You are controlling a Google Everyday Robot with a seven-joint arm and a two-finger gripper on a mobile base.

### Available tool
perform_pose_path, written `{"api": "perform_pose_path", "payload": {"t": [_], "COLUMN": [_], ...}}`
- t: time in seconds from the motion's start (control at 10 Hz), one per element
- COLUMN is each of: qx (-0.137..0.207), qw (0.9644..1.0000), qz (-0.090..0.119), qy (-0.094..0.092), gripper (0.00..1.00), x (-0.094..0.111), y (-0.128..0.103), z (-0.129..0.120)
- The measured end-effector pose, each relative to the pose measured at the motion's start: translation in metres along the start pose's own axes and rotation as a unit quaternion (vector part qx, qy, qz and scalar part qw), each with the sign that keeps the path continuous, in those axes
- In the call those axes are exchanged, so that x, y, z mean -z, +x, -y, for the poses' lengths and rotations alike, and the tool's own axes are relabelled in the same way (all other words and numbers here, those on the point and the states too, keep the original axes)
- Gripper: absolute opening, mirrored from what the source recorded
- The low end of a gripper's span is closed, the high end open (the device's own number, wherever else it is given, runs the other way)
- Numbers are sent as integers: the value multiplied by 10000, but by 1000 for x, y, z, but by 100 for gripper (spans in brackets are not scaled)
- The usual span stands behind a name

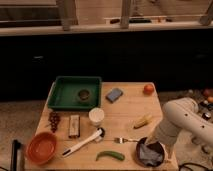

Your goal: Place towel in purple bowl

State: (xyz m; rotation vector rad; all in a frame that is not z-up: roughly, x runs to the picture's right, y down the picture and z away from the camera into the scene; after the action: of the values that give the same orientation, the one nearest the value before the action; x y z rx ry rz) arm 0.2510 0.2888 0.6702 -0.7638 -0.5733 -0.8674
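Towel (148, 155) lies in purple bowl (139, 149); my end effector (167, 146) just right of bowl, grip state: open. Release step; next: confirm release, retract.

Front right, towel (148, 156) in bowl (138, 149), gripper (159, 146) just above, tray (54, 95) back left.

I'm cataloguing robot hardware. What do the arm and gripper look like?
The arm is off-white: thick, smooth, rounded segments with a bulbous joint; small dark dots show on it. The gripper, at the bowl's right rim, looks equally pale; its finer shape cannot be made out.
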Motion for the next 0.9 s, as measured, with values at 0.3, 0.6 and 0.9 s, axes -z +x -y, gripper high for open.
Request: {"api": "perform_pose_path", "payload": {"t": [0.3,0.6,0.9], "qx": [9,-67,-51], "qw": [10000,10000,9999], "qz": [-8,21,51], "qy": [-2,52,106], "gripper": [80,80,80], "x": [4,7,7], "y": [-1,1,2], "z": [4,5,7]}}
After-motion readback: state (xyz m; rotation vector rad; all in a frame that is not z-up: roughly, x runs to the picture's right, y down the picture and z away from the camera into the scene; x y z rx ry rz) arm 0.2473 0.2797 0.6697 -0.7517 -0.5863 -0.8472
